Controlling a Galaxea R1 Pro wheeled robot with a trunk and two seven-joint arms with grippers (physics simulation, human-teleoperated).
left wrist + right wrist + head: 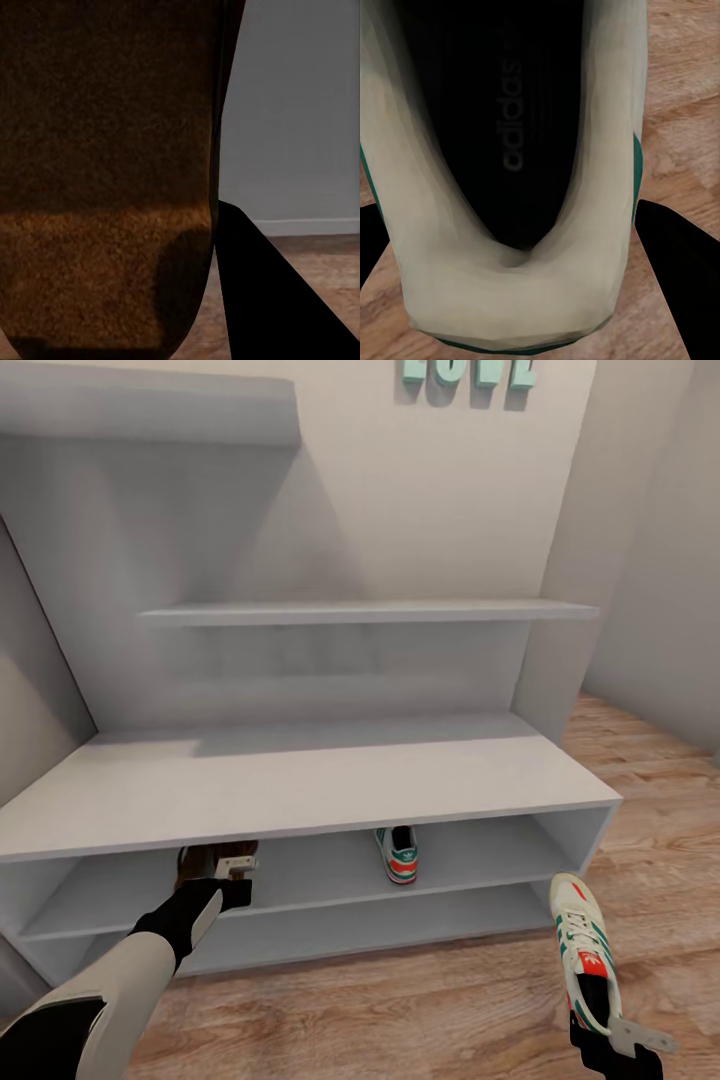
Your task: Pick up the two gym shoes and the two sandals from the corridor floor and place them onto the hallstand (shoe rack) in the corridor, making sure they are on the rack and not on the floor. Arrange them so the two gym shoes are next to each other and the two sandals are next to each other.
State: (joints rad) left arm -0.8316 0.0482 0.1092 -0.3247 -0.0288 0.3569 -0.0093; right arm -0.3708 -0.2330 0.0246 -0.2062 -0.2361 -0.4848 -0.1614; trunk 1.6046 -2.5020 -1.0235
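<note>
The pale-grey hallstand (300,785) stands under teal letters. One gym shoe (401,857) rests on its upper open shelf level, heel toward me. My left gripper (228,867) reaches into that same level further left, shut on a dark brown sandal (193,863); the sandal (105,187) sits close against the left wrist camera, beside one black finger (277,307). My right gripper (598,1028) is shut on the heel of the second gym shoe (583,945), held over the corridor floor (400,1010) by the rack's right end. Its heel (510,292) sits between black fingers (682,259). The other sandal is partly in view.
A floating shelf (370,612) and a higher one (150,410) hang on the wall above the bench top. A wall corner (570,560) rises right of the rack, with wood flooring running past it. The lower shelf level (400,925) lies below the shoes.
</note>
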